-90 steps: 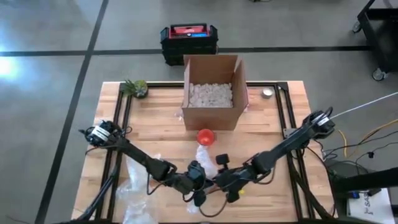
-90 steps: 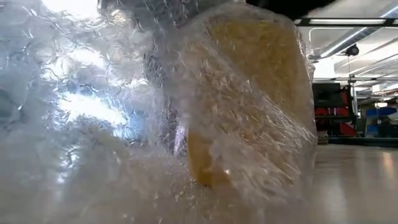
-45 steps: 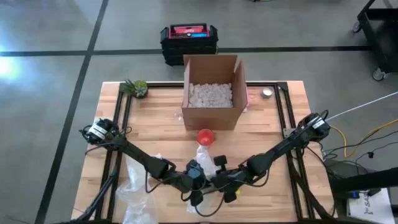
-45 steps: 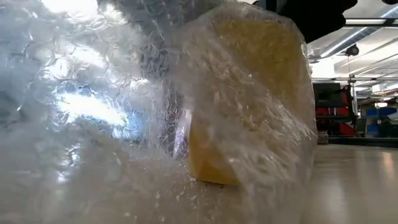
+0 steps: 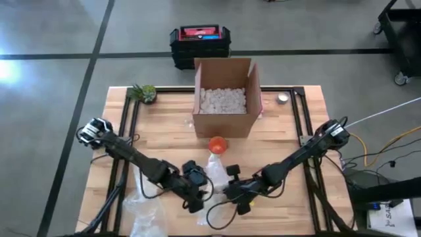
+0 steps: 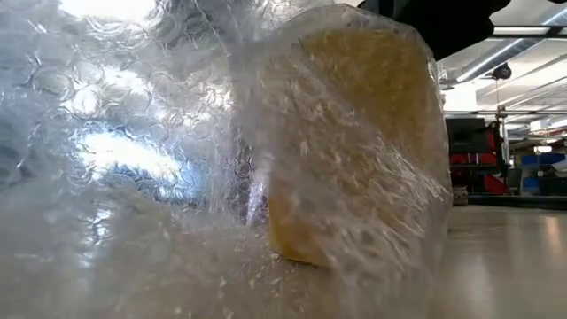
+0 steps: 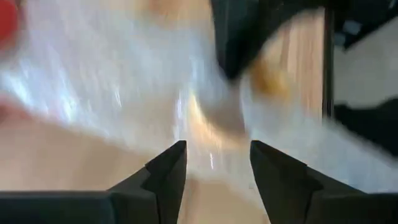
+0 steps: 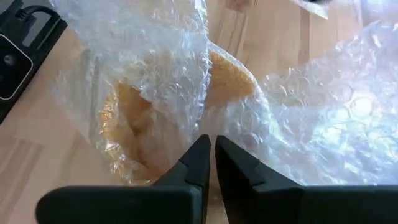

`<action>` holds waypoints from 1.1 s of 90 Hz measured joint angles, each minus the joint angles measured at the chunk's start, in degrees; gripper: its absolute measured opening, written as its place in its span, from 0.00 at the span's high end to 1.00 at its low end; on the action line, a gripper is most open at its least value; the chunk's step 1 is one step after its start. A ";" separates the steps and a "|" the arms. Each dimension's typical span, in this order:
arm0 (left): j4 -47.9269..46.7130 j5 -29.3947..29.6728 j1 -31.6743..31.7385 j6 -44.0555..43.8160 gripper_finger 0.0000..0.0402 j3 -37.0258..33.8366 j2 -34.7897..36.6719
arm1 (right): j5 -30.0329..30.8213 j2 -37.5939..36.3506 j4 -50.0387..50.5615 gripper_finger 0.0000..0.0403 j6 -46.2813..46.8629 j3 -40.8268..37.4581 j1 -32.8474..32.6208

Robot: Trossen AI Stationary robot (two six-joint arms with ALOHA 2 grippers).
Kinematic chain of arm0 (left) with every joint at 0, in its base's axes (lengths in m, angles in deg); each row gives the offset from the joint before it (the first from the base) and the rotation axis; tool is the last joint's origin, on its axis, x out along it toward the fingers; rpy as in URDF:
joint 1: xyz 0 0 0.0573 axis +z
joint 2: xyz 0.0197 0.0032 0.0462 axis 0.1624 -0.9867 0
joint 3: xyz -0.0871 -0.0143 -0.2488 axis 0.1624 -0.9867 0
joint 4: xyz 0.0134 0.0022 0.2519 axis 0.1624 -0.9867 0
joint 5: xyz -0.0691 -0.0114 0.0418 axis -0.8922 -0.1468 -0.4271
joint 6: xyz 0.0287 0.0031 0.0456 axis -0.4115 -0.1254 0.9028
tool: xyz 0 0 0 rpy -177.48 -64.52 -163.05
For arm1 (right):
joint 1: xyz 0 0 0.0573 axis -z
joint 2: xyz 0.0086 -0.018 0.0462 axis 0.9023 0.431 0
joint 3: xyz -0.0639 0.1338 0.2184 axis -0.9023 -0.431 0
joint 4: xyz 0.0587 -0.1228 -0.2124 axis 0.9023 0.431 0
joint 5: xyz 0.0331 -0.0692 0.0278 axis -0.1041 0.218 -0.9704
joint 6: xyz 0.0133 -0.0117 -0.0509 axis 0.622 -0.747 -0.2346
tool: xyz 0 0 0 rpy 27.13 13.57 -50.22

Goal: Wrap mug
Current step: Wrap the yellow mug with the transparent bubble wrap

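Note:
A yellow mug (image 8: 231, 73) stands near the table's front edge with a sheet of bubble wrap (image 8: 323, 112) drawn over and around it. In the low view the mug (image 6: 354, 133) shows through the wrap (image 6: 133, 133). My right gripper (image 8: 209, 142) is shut on the wrap beside the mug; from above it (image 5: 228, 191) sits just right of the bundle (image 5: 216, 168). My left gripper (image 7: 214, 155) is open, with nothing between its fingers, and stands (image 5: 199, 189) just left of the bundle. My right gripper pinches a bunched fold of the bubble wrap (image 8: 200, 118) between its two fingers, close against the mug's side. The fingers come in low, from the table's right. The mug stands on the table inside the wrap.
A cardboard box (image 5: 223, 99) holding white packing peanuts stands at the back middle, with a red cup (image 5: 218, 143) in front of it. More loose wrap (image 5: 141, 207) lies at the front left. A small plant (image 5: 143, 92) is at the back left.
My left gripper has drawn back from the wrapped mug toward the table's left edge. My right gripper has stayed on the wrap. The wrap over the mug has shifted a little.

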 joint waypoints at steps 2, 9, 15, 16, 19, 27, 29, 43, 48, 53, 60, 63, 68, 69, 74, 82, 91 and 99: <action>-0.08 -0.75 -0.46 -1.16 0.61 -0.59 -0.08 | 0.01 0.00 -0.03 0.97 -0.01 0.00 -0.01; 2.66 -2.38 -2.36 -4.52 0.64 -2.85 -1.02 | 0.00 0.00 -0.06 0.97 -0.15 0.00 -0.02; 7.28 -2.85 -3.75 -5.53 0.68 -5.07 -2.32 | 0.04 0.00 -0.10 0.97 -0.46 0.00 -0.02; 8.52 -3.06 -3.92 -5.55 0.68 -5.42 -2.55 | 0.04 0.00 -0.12 0.97 -0.48 -0.01 -0.02; 12.56 -3.40 -4.41 -5.38 0.70 -6.22 -3.03 | 0.03 0.00 -0.17 0.97 -0.50 -0.02 -0.02; 22.80 -2.97 -4.76 -3.59 0.75 -6.98 -4.15 | 0.04 0.00 -0.17 0.97 -0.55 -0.02 0.00; 25.27 -2.11 -4.76 -2.47 0.77 -6.98 -4.42 | 0.04 0.00 -0.20 0.97 -0.59 -0.02 0.00; 34.08 4.12 -3.12 6.32 0.85 -6.77 -5.14 | 0.04 0.00 -0.32 0.97 -0.57 -0.02 0.00; 34.89 5.66 -2.10 7.71 0.87 -6.59 -5.14 | 0.04 0.00 -0.30 0.97 -0.46 -0.02 0.00; 34.32 6.32 -0.98 8.32 0.89 -6.63 -5.14 | 0.04 0.00 -0.33 0.97 -0.46 -0.02 0.00; 34.64 6.19 0.58 8.50 0.91 -6.63 -6.21 | 0.04 -0.12 -0.07 0.97 -0.51 -0.02 0.00; 34.51 5.69 1.09 8.52 0.91 -6.63 -6.77 | -0.02 -0.57 0.63 0.97 -0.52 -0.02 0.00; 34.49 5.19 1.86 8.39 0.92 -6.65 -7.84 | -0.09 -1.52 3.40 0.97 -0.50 0.32 0.00; 34.56 5.13 1.98 8.32 0.92 -6.65 -8.05 | -0.08 -1.70 4.06 0.97 -0.48 0.55 0.00; 34.56 4.35 2.37 8.14 0.92 -6.65 -8.92 | -0.10 -2.75 7.05 0.97 -0.50 1.96 0.00; 34.48 3.89 2.63 7.93 0.93 -6.65 -9.87 | 0.02 -4.27 12.26 0.97 -0.46 4.63 0.00; 34.67 3.80 2.73 7.90 0.94 -6.65 -10.29 | -0.15 -4.94 13.12 0.97 -0.47 6.67 -0.53; 34.67 3.81 2.73 7.90 0.94 -6.65 -10.29 | -1.92 -4.67 7.31 0.97 -1.71 6.74 -1.10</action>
